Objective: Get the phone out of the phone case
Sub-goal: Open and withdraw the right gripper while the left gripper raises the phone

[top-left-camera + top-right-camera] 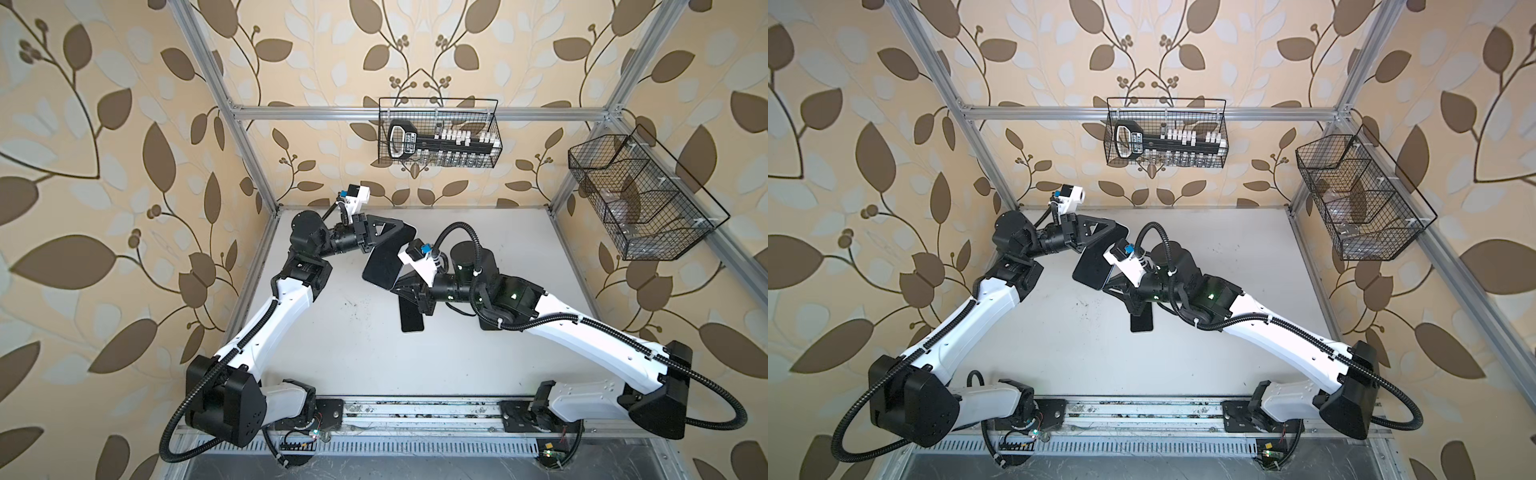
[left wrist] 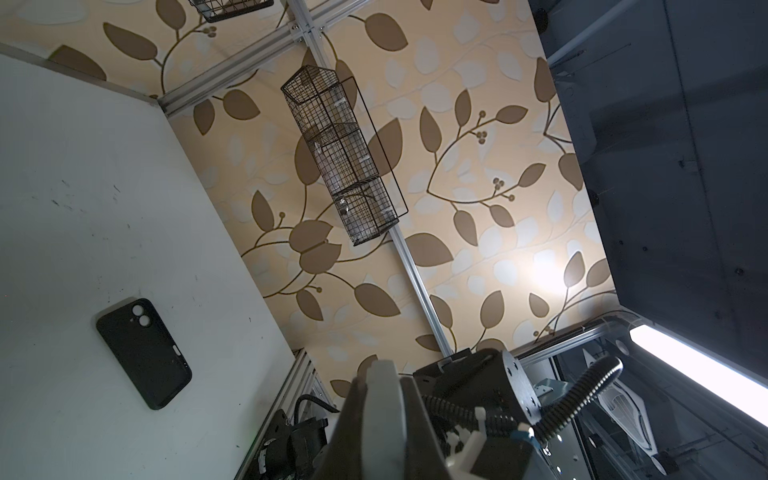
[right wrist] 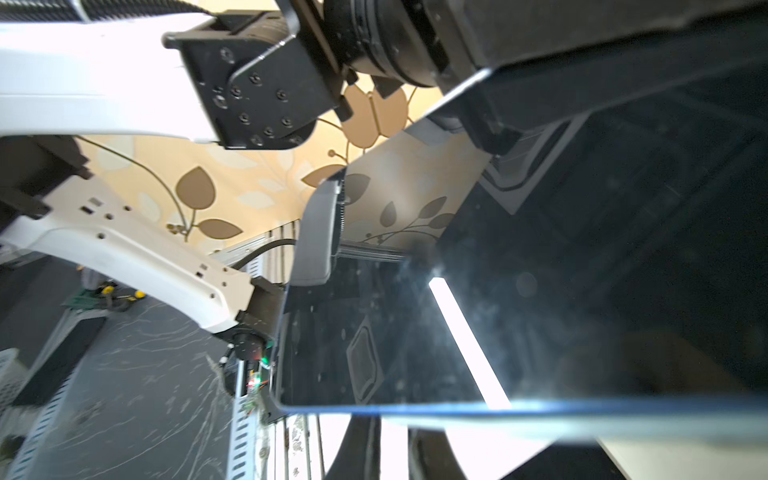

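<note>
In both top views the black phone (image 1: 384, 262) (image 1: 1094, 266) hangs tilted in the air above the white table. My left gripper (image 1: 397, 235) (image 1: 1108, 232) is shut on its far end. The left wrist view shows its grey edge (image 2: 384, 436) clamped between the jaws of that gripper (image 2: 383, 382). The empty black phone case (image 2: 143, 353) lies flat on the table, partly under my right arm (image 1: 412, 322) (image 1: 1141, 323). My right gripper (image 1: 402, 287) (image 1: 1111, 289) (image 3: 395, 428) sits just under the phone's near end. Its jaws stand a narrow gap apart, and the phone's edge (image 3: 540, 291) hides their tips.
A wire basket (image 1: 440, 133) holding a black tool and white pieces hangs on the back wall. Another wire basket (image 1: 640, 199) hangs on the right wall. Aluminium frame posts (image 1: 253, 166) border the table (image 1: 332, 332).
</note>
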### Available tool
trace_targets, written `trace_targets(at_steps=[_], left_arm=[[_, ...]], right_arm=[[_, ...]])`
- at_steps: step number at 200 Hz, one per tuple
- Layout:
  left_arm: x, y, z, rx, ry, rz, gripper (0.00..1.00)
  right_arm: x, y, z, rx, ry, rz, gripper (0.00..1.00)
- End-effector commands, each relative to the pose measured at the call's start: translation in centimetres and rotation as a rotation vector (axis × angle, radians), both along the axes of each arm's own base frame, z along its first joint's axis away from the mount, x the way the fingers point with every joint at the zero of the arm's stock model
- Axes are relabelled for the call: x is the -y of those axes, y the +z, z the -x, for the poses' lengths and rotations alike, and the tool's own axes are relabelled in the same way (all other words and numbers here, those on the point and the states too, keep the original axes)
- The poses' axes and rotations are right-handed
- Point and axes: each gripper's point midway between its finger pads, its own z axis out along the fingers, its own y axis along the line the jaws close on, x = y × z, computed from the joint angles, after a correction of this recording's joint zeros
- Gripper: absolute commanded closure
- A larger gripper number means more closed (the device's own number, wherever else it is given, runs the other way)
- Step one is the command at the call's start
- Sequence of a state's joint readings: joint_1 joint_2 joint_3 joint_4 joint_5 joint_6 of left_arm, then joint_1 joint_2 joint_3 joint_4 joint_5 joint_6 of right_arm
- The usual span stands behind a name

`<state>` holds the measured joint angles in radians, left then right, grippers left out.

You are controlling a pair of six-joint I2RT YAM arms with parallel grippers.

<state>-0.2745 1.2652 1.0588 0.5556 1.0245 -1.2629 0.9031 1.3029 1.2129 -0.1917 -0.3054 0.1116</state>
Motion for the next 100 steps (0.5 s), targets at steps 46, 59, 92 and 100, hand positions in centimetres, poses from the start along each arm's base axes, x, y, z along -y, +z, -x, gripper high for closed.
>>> trace_targets(at_steps=[46, 59, 92, 100], left_arm=[[0.4, -1.7, -1.6, -0.042, 0.061, -0.033, 1.00], [0.4, -1.9, -2.0, -0.047, 0.071, -0.038, 1.00], [0.1, -2.4, -3.1, -0.055, 0.130, -0.064, 1.00], [-0.1, -2.6, -3.6, -0.061, 0.159, -0.074, 1.00]], right_arm=[[2.7, 4.5, -1.5, -0.026, -0.054, -0.293, 0.57], [3.2, 4.4, -1.3, -0.060, -0.050, -0.318, 0.52], [4.7, 3.5, -0.6, -0.138, -0.058, -0.371, 0.46], [5.0, 3.3, -0.6, -0.166, -0.064, -0.394, 0.44]])
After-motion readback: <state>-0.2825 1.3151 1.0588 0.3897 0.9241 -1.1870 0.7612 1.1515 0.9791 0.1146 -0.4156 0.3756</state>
